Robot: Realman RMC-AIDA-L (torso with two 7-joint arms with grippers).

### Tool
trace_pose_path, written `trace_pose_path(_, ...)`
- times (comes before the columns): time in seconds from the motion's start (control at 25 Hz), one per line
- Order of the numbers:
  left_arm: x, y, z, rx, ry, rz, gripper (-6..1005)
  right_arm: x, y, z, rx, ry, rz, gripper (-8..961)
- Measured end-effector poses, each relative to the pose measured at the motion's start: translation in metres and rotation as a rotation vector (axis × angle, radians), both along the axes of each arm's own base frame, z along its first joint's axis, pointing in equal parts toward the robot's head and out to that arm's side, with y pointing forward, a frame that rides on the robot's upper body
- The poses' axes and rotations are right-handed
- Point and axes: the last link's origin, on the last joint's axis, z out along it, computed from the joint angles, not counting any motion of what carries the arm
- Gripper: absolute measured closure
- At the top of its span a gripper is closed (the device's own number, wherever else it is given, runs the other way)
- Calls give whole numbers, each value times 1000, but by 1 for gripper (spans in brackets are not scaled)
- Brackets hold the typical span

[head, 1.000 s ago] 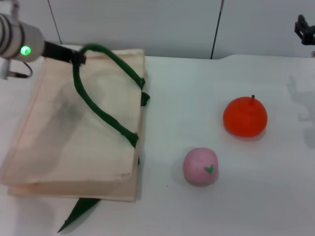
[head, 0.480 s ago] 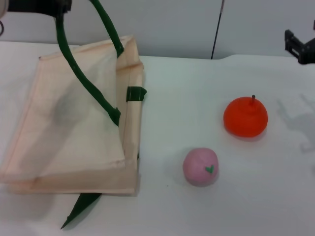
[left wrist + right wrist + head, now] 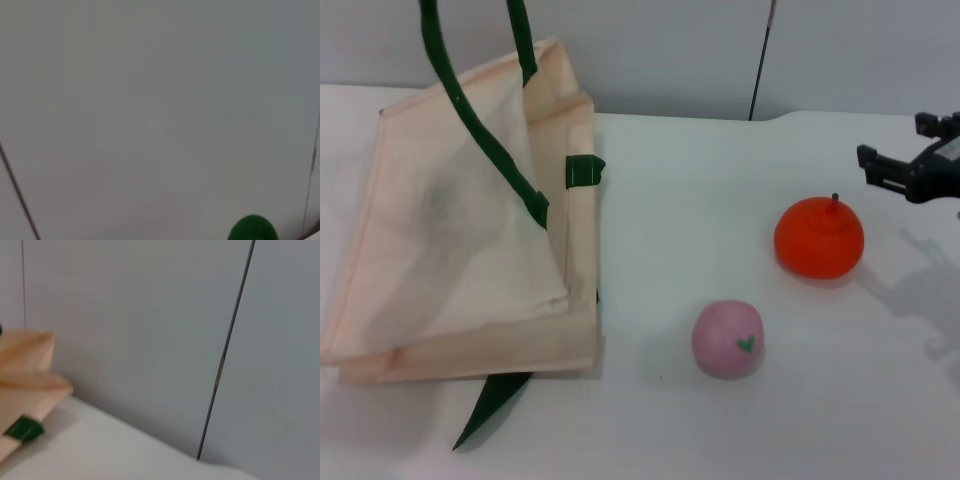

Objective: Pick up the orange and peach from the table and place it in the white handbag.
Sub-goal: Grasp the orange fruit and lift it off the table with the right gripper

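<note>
**Q:** Since the earlier pictures, what has been shifted?

**A:** Over the last second the dark green rope-like handle (image 3: 470, 115) has been drawn up out of the top of the head view, and the upper panel of the large cream fabric tote, the white handbag (image 3: 430, 300), has been lifted with it, so a mouth is being opened along the side facing the fruit; the left gripper has been carried out of the head view, so its fingers cannot be judged, though a green bit at the edge of its wrist view is probably the handle; the right gripper (image 3: 910, 172) has been brought in from the far right corner and lower.

**Q:** How is the right gripper held, and where is the fruit?

**A:** Its black fingers are seen spread apart with nothing between them; the bright orange-red, slightly flattened toy orange (image 3: 819, 238) with its short dark stem rests on the white table (image 3: 680, 200), just inward of and below that gripper; the pale pink round toy peach (image 3: 727, 340) with the green leaf mark lies nearer the robot, between orange and bag, apart from both.

**Q:** On what relation is the coming move turned?

**A:** The orange lies toward the robot's left of the right gripper and nearest to it; a short inward, downward reach is judged sufficient; no long axis need be matched on a round fruit.
</note>
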Motion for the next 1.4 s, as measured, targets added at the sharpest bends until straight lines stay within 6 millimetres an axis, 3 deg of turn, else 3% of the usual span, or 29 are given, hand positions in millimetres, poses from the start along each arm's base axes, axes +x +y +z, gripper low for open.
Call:
trace_pose_path(0.08,4,0,0,-4,2,-9,869,-2,-1,-2,-21,-13,-13,274)
trace_pose_path(0.4,22,3,1,-9,19,-55,868,-8,1,-20,-138,-4,-61,63)
trace_pose_path(1.12,39,1,-9,-36,29,-101,870,12,23,-49,-257,-28,-163,83)
trace_pose_path(1.4,41,1,-9,-36,33,-107,870,11,28,-56,-279,-39,-165,91)
